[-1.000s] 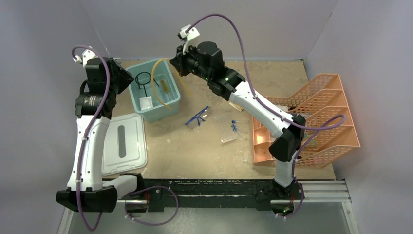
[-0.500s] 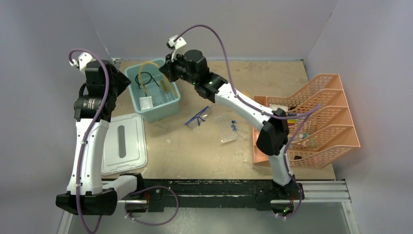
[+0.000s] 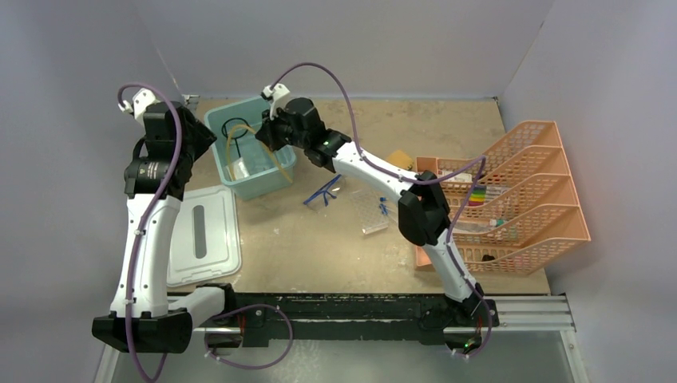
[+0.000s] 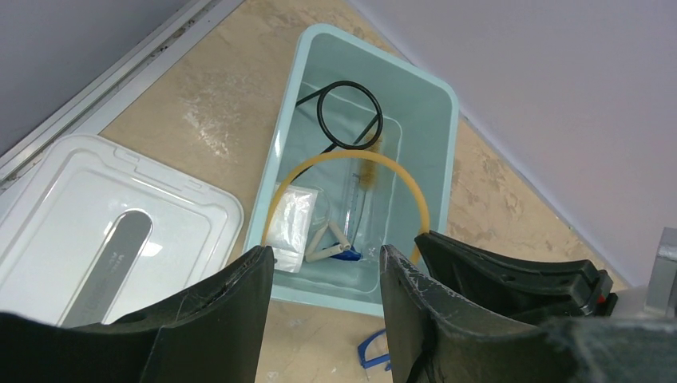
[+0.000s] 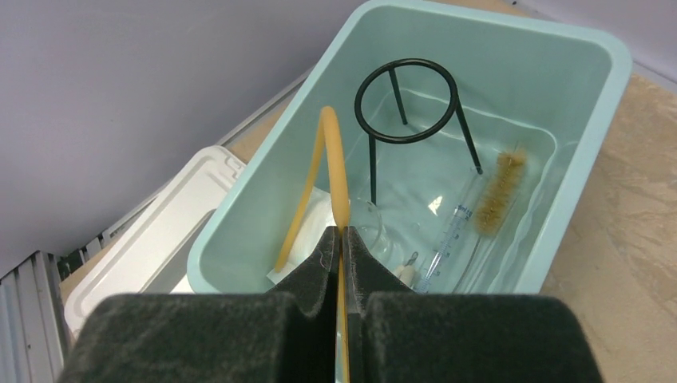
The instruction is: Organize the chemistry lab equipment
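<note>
Since a second ago the right arm has swung left from behind the tub's far right corner to over the tub itself, and the tubing that then arched out past the rim now loops inside it; the left arm has barely shifted.

The right end effector (image 5: 342, 233) has its fingers pressed together on the amber tubing (image 5: 331, 159), pinching it low while the rest rises in a smooth, glossy, honey-coloured arch. Below it, in the teal tub (image 5: 591, 159), the black wire ring tripod (image 5: 405, 100) lies at the far end, with a bristle brush (image 5: 499, 191) along one wall, the white packet (image 5: 315, 223) under the tubing and the small beaker (image 5: 369, 223) just beside it. The wire triangle (image 4: 326, 239) lies near the packet.

The left end effector (image 4: 326, 267) hangs just beside the tub's left rim with its fingers spread, pinching nothing.

The tub sits towards the far left corner of the bench (image 3: 319, 255), with the white lid (image 3: 199, 235) along the left edge nearer the arms. The blue-framed goggles (image 3: 323, 191) lie mid-bench, apart from the tub. The clear rack (image 3: 369, 217) and blue-capped tubes (image 3: 385, 209) lie together right of centre, and the orange mesh tray (image 3: 527, 207) stands at the right edge.
</note>
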